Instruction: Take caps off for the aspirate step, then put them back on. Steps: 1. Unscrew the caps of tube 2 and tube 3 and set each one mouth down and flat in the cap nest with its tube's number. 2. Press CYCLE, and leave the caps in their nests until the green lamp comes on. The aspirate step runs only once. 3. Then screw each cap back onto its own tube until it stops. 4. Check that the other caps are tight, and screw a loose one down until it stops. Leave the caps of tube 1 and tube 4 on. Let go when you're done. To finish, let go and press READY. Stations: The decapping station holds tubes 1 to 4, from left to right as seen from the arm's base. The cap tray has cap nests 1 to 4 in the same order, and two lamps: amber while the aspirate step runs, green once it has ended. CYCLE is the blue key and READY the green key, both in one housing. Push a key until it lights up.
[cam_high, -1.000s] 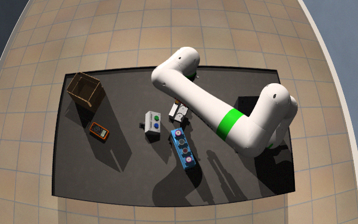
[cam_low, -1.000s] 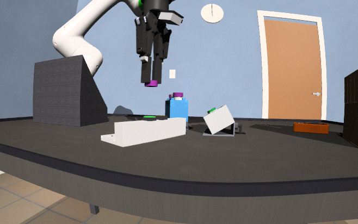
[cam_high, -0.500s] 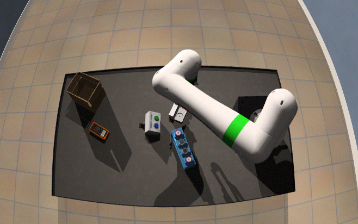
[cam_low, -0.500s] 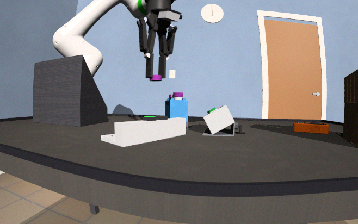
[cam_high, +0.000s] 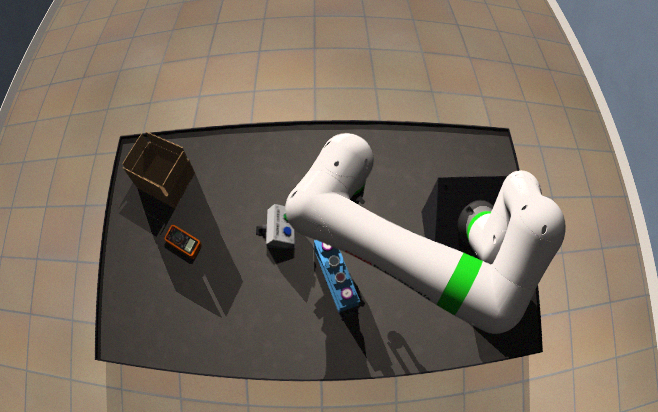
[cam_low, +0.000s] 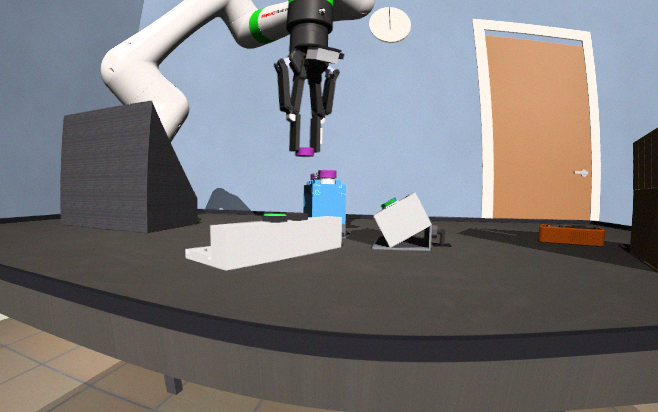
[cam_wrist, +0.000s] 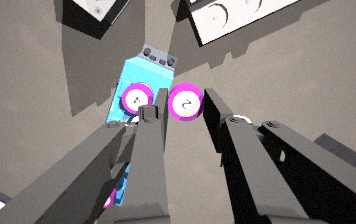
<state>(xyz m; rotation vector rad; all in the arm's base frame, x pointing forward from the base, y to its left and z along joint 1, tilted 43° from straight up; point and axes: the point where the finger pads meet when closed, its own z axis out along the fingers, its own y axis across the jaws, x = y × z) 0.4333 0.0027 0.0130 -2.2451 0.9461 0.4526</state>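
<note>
My gripper (cam_low: 305, 146) is shut on a magenta cap marked 2 (cam_wrist: 185, 102) and holds it in the air above the blue decapping station (cam_low: 325, 200). In the wrist view the cap hangs just beside the station's end tube, which wears cap 4 (cam_wrist: 137, 98). From above, the station (cam_high: 336, 275) shows a magenta cap at each end (cam_high: 327, 245) (cam_high: 346, 294) and two open tubes between them (cam_high: 333, 260) (cam_high: 340, 276). The white cap tray (cam_low: 270, 242) lies in front of the station, with a green light (cam_low: 274, 215) on top. My arm hides the gripper in the overhead view.
The white key housing (cam_low: 402, 220) stands tilted to the right of the station; its blue key (cam_high: 287, 230) shows from above. A cardboard box (cam_high: 157, 167) and an orange multimeter (cam_high: 182, 240) lie far right. The arm's dark pedestal (cam_low: 120, 170) stands behind the tray.
</note>
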